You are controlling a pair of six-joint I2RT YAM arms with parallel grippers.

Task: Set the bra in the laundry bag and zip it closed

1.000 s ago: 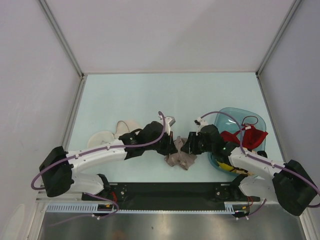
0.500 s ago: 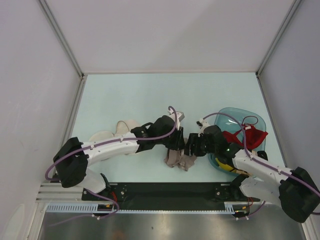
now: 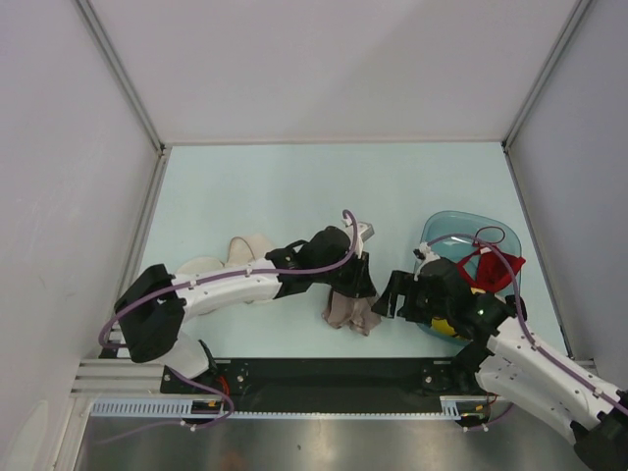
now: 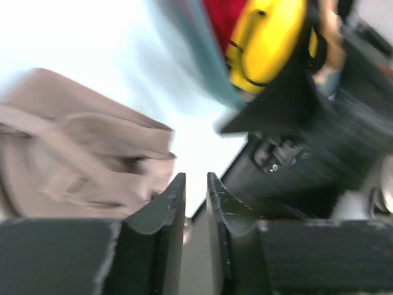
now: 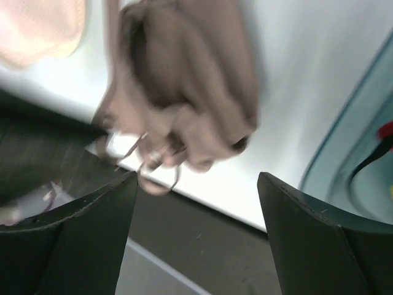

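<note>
The taupe bra (image 3: pixel 351 312) lies crumpled on the table near the front edge. My left gripper (image 3: pixel 359 287) hangs just over its far right edge. In the left wrist view the fingers (image 4: pixel 167 203) stand a narrow gap apart with nothing between them, and the bra (image 4: pixel 80 157) is to their left. My right gripper (image 3: pixel 390 298) is to the right of the bra, wide open and empty; its wrist view shows the bra (image 5: pixel 184 80) ahead of the fingers (image 5: pixel 110 203). The cream mesh laundry bag (image 3: pixel 221 260) lies to the left, partly under the left arm.
A translucent teal basket (image 3: pixel 444 231) stands at the right with a red bra (image 3: pixel 494 268) and a yellow-and-black garment (image 3: pixel 442 325) in it, close behind the right wrist. The black strip (image 3: pixel 324 373) of the arm bases runs along the table's near edge.
The left gripper has slid right over the bra's far edge and parted slightly. The right gripper has opened wide and drawn back to the right, away from the bra.
</note>
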